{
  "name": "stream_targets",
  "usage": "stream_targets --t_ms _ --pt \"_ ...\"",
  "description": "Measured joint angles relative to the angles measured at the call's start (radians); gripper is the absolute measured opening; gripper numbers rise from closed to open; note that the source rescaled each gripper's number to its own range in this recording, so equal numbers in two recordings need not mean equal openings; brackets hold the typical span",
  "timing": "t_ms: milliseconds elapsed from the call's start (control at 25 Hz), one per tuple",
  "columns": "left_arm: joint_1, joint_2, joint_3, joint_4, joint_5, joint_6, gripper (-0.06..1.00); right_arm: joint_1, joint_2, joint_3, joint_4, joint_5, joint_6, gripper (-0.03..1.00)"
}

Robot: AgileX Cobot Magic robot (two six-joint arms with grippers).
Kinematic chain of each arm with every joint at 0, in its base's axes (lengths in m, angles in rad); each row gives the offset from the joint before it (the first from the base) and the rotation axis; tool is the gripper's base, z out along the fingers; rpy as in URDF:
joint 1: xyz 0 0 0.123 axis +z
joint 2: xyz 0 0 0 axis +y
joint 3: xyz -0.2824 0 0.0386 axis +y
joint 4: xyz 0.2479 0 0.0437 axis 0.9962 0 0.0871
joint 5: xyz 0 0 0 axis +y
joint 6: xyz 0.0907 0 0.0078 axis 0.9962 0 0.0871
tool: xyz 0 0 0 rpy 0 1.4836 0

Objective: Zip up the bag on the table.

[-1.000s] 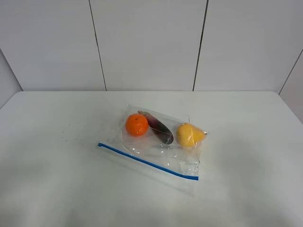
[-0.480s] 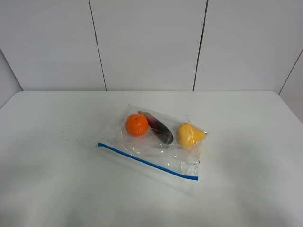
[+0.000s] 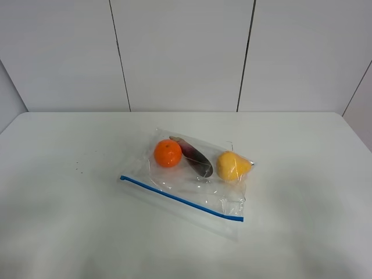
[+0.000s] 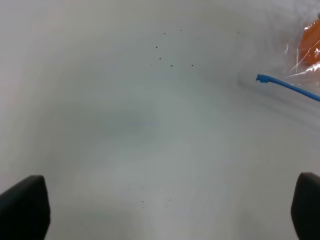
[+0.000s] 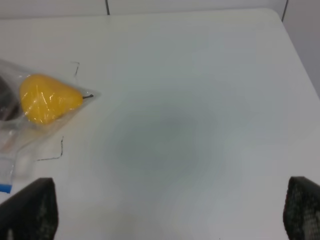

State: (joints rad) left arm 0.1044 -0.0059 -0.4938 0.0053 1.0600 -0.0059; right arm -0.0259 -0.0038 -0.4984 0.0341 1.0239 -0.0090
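Note:
The clear bag (image 3: 192,180) lies flat in the middle of the white table (image 3: 70,221). Its blue zip strip (image 3: 180,199) runs along the near edge. An orange (image 3: 168,153), a dark purple fruit (image 3: 196,158) and a yellow fruit (image 3: 232,165) show through it. No arm shows in the exterior high view. In the left wrist view my left gripper (image 4: 164,210) is open above bare table, with the zip strip's end (image 4: 285,86) and the orange (image 4: 311,42) ahead. In the right wrist view my right gripper (image 5: 166,210) is open, apart from the yellow fruit (image 5: 47,97).
A white panelled wall (image 3: 180,52) stands behind the table's far edge. A few tiny dark specks (image 3: 77,170) mark the table left of the bag. Thin dark corner marks (image 5: 59,150) are drawn on the table near the yellow fruit.

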Motion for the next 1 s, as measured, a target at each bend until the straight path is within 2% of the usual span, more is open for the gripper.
stream_targets --t_ms 1000 --pt "0.0 0.0 0.0 0.0 0.0 0.0 1.0 0.0 0.0 0.0 -0.001 -0.001 0.009 1.0"
